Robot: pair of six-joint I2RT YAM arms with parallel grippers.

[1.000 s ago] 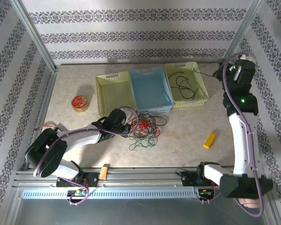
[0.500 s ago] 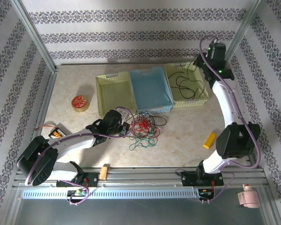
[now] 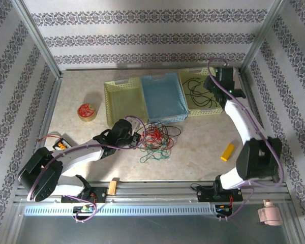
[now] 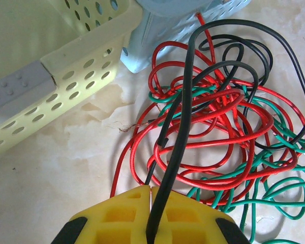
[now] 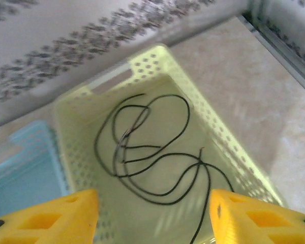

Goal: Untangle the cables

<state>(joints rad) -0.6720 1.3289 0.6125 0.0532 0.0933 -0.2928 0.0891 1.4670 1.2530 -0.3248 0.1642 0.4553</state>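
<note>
left gripper (image 4: 151,189) pinching a black cable (image 4: 185,101), right gripper (image 5: 153,199) wide above basket's (image 5: 230,148) loose cable (image 5: 187,116)

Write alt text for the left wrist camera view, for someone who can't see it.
The left gripper, jaws shut, pinches a black cable leading into a tangle of red, green and black cables on a pale table. A yellow basket and a blue basket sit beyond.

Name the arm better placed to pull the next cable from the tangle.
Left. The left gripper is shut on a black cable at the tangle; the right gripper hangs open over the far basket, away from it.
</note>
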